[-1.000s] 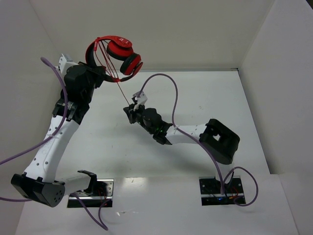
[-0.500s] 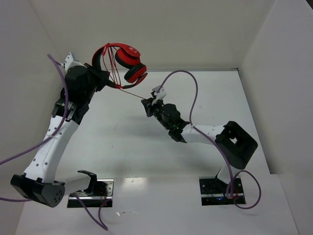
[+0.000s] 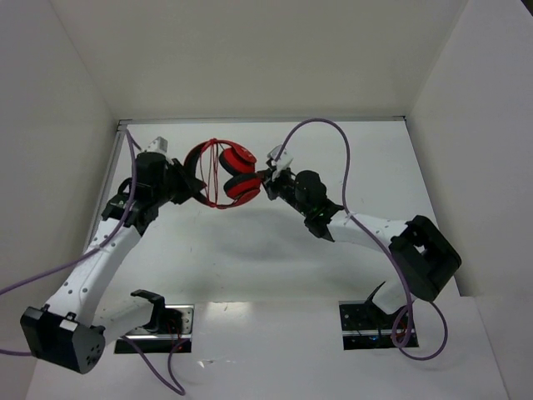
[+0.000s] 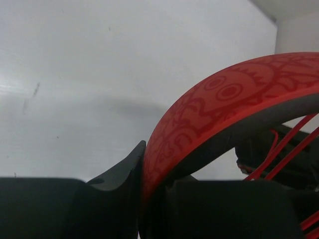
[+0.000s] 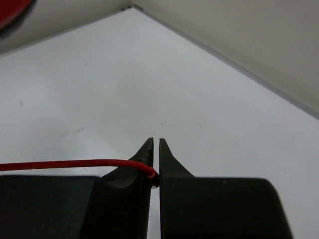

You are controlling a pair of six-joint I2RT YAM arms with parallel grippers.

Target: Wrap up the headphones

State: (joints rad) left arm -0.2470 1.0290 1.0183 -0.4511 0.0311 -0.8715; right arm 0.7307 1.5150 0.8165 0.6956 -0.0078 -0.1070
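Observation:
The red headphones (image 3: 231, 173) hang over the back of the table, ear cups side by side. My left gripper (image 3: 188, 185) is shut on the black-red headband (image 4: 219, 109), which crosses the right half of the left wrist view. Loops of thin red cable (image 3: 213, 171) cross the headband arch and show at the right edge of the left wrist view (image 4: 289, 149). My right gripper (image 3: 268, 179) sits right of the ear cups and is shut on the red cable (image 5: 75, 163), which runs left out of its jaws.
Thick purple robot cables (image 3: 329, 133) arc over the right arm and trail off the left arm (image 3: 50, 275). White walls enclose the table on the left, back and right. The arm bases (image 3: 158, 321) stand at the near edge.
My left arm has swung the headphones down and right from high at the back wall to lower over the table. My right gripper has moved right with the cable.

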